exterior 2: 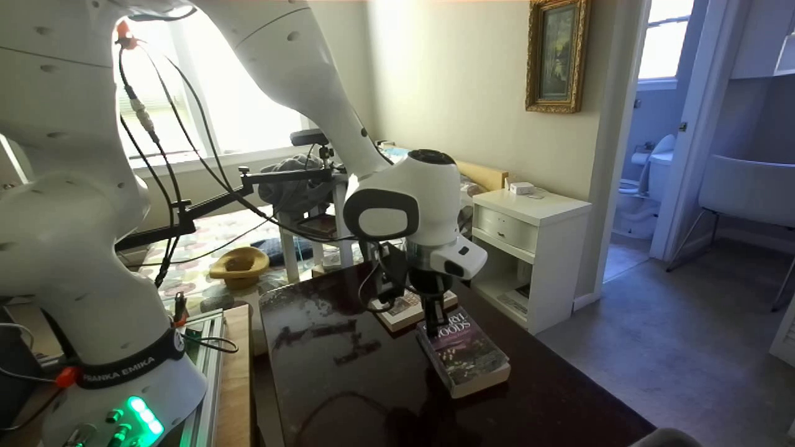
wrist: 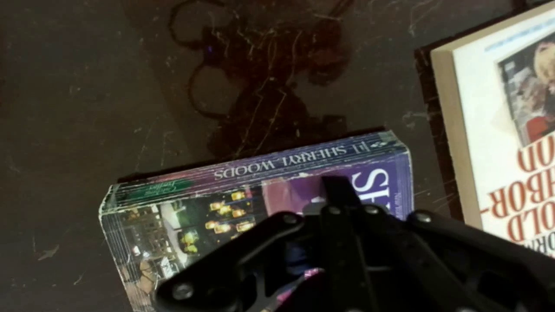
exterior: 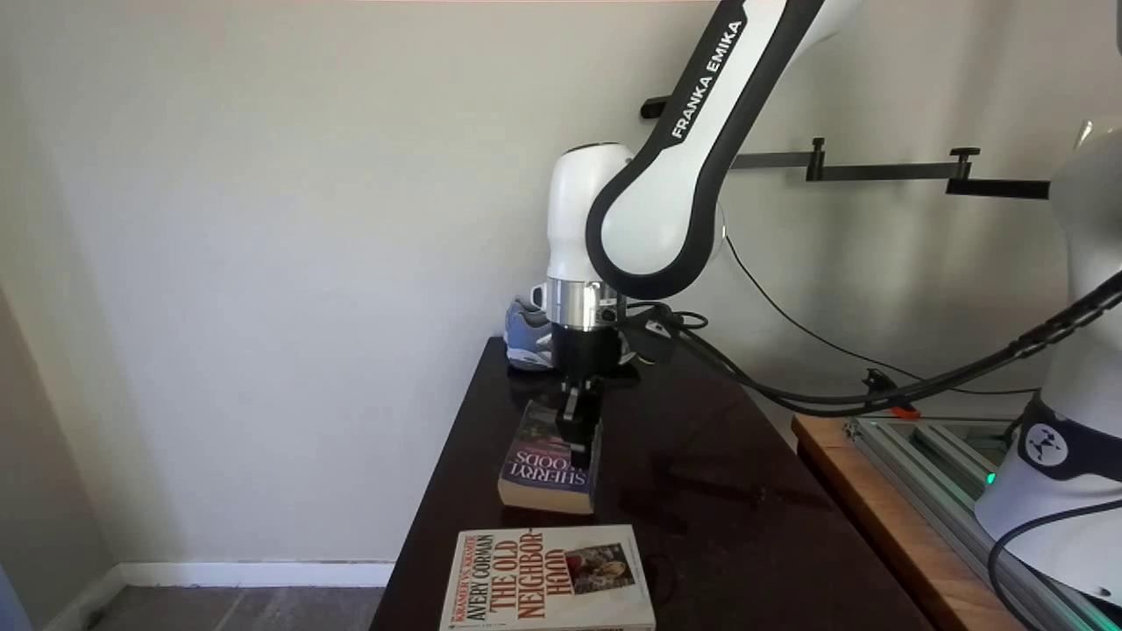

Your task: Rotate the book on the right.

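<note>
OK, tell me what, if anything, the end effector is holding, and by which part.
Nothing: the end effector is shut over the Sherryl Woods book, gripping no part of it. Whether they touch, I can't tell.

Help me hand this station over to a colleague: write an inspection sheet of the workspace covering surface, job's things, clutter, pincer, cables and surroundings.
Surface: glossy dark brown tabletop, finely scratched, showing reflections.
Job's things: thick purple-and-dark paperback lettered "Sherryl Woods", lying flat, front cover up.
Clutter: cream rectangular paperback with red title, flat, apart from the thick paperback; blue-and-white shoe at the tabletop's far end in an exterior view, partly hidden.
Pincer: black jointed pincer, jaws together at the thick paperback's cover; whether they touch cannot be told.
Cables: slack black cables run from near the pincer past the tabletop's edge.
Surroundings: white box-shaped nightstand and gold-framed picture in an exterior view.
</note>
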Robot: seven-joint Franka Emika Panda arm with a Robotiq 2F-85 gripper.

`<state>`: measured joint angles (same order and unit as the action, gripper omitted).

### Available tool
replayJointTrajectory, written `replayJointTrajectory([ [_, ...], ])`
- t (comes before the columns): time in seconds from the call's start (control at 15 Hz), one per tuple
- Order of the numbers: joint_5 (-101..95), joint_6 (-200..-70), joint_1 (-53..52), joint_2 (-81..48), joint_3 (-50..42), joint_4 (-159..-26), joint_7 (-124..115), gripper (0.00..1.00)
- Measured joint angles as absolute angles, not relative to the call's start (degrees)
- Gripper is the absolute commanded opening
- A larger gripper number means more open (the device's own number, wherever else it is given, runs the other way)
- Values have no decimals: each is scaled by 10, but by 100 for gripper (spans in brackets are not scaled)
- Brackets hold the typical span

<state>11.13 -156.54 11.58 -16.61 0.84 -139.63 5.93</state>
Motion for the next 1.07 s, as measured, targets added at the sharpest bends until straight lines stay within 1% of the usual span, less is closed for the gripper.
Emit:
replayJointTrajectory([
  [0.33, 127, -1580, 106, -166, 7, -1386, 46, 0],
  [0.6, 110, -1596, 104, -166, -13, -1382, 54, 0],
  [1.07, 67, -1593, 116, -182, -31, -1370, 136, 0],
])
